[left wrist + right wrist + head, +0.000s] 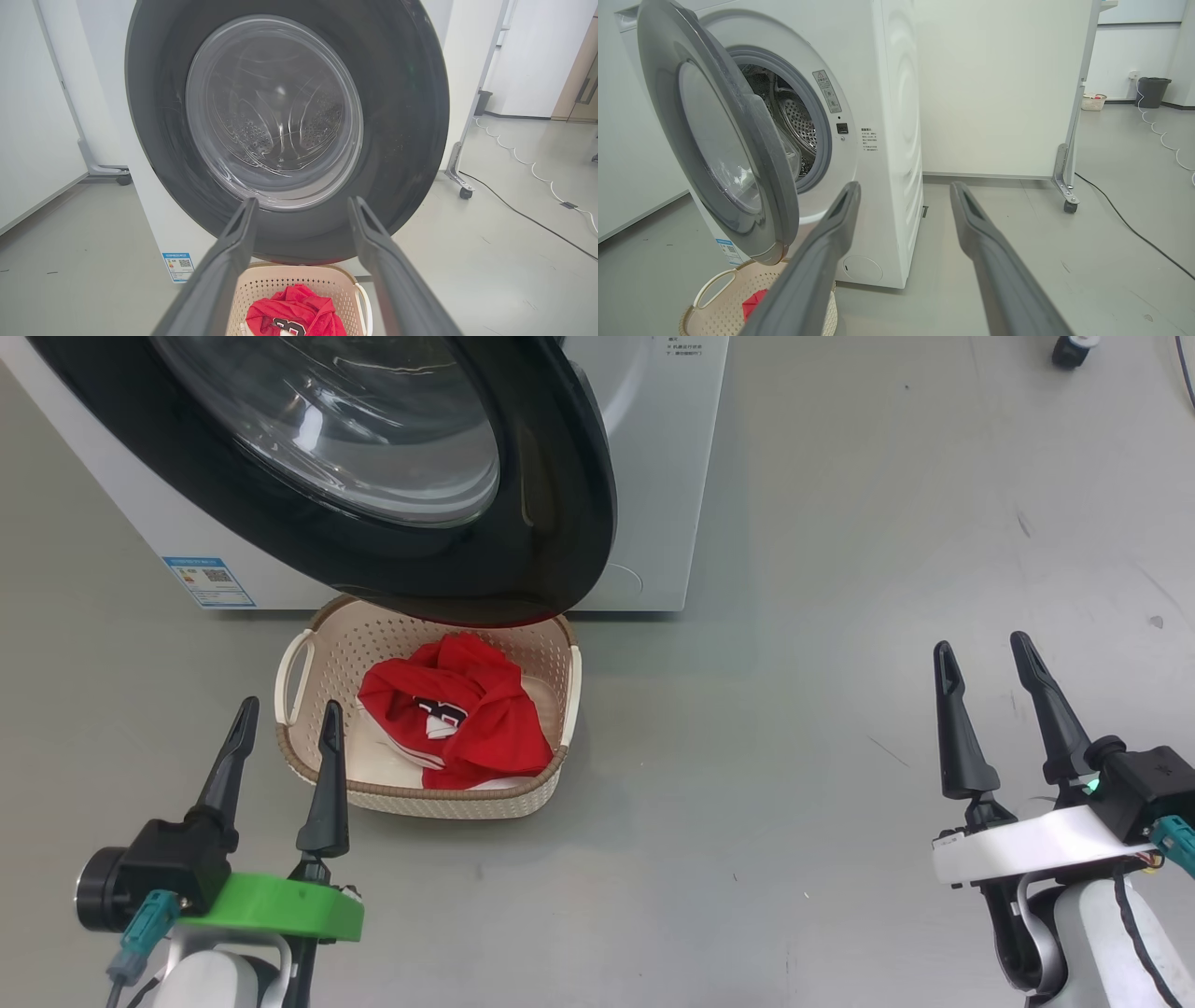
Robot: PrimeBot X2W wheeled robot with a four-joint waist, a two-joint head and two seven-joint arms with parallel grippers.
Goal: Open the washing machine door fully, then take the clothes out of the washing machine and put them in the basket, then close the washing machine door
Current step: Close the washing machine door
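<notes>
The white washing machine (653, 476) (887, 154) stands ahead with its black-rimmed door (523, 523) (397, 116) (719, 140) swung partly open, overhanging the basket. The steel drum (796, 121) shows through the gap. Red clothes (467, 709) (294, 312) with white trim lie in the cream basket (308, 728) (271, 284) (719, 303) on the floor below the door. My left gripper (289, 714) (301, 205) is open and empty, just left of the basket's near corner. My right gripper (980, 649) (903, 189) is open and empty, well to the right over bare floor.
Grey floor (794, 756) spreads around the machine. A white partition on castors (1069, 205) stands to the right of the machine, with a black cable (1134, 233) trailing on the floor. A dark bin (1153, 91) and a small basket (1094, 101) sit far back.
</notes>
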